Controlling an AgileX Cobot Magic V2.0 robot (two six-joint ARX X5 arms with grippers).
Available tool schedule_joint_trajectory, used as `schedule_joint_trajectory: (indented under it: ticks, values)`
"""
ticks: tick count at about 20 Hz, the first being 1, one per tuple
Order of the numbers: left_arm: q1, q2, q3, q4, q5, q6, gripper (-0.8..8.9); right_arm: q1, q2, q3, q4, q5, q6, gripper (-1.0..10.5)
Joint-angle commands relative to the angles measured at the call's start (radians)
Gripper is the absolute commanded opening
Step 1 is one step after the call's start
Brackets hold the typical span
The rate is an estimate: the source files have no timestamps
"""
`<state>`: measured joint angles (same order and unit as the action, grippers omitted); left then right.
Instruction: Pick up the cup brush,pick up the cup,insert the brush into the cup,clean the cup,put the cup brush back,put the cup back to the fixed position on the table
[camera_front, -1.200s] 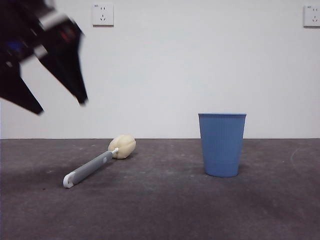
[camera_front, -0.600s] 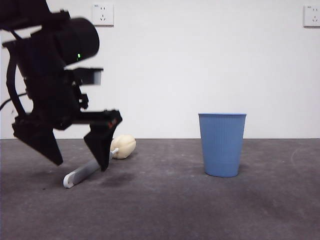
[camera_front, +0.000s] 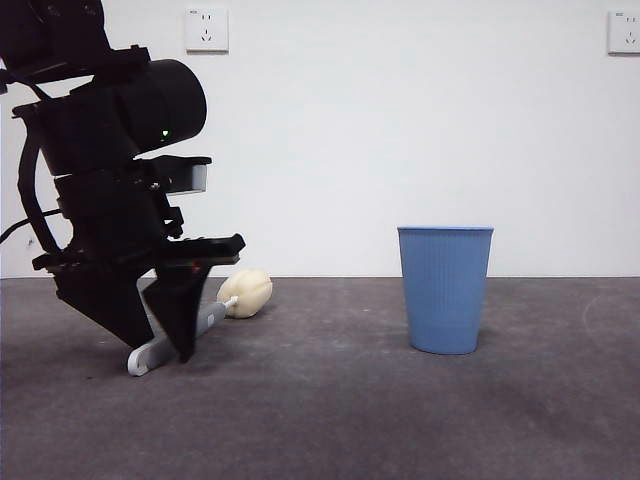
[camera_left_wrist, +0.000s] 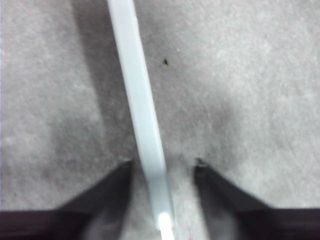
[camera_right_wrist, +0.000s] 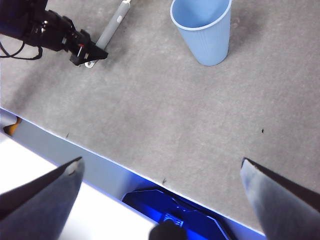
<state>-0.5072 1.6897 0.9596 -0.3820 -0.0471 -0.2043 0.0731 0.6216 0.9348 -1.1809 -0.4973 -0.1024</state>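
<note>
the cup brush (camera_front: 205, 319) lies flat on the counter (camera_front: 330, 410), its handle partly hidden between the parted jaws of the left tool (camera_front: 160, 340). the cup (camera_front: 445, 288) stands well apart. the right tool (camera_right_wrist: 160, 170) hangs spread, high off the counter's edge.

the table (camera_front: 400, 420) under me is matt dark grey, rough and scuffed. the cup (camera_front: 445, 290) looks like blue plastic, finely ribbed with a smooth rim. the cup brush (camera_left_wrist: 142, 110) has a smooth grey plastic handle and a cream, spongy head. my left gripper (camera_left_wrist: 164, 167) is matt black.
</note>
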Motion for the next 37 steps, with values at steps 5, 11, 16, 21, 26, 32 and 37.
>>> schedule_joint_trajectory:
  ticks: [5,11,16,21,26,32,37]
  values:
    - [-0.002,-0.077,-0.002,-0.07,0.0,0.03,-0.08,0.003,0.056,0.003,0.047,-0.002,0.072,6.3]
    - [-0.002,-0.332,-0.001,-0.169,0.002,0.09,-0.08,0.043,0.141,0.003,0.206,-0.005,0.108,6.3]
    - [-0.002,-0.568,-0.001,-0.313,0.0,0.127,-0.08,0.188,0.232,-0.072,0.446,0.04,0.196,6.3]
    - [-0.002,-0.714,-0.001,-0.435,0.001,0.131,-0.08,0.4,0.267,-0.289,0.758,0.347,0.299,6.3]
    - [-0.002,-0.764,-0.001,-0.5,0.005,0.131,-0.08,0.491,0.333,-0.446,1.037,0.46,0.326,6.3]
    - [-0.002,-0.765,-0.001,-0.542,0.005,0.13,-0.08,0.49,0.532,-0.505,1.381,0.53,0.245,6.3]
    - [-0.004,-0.765,-0.001,-0.578,0.006,0.126,-0.08,0.455,0.723,-0.505,1.614,0.555,0.205,6.3]
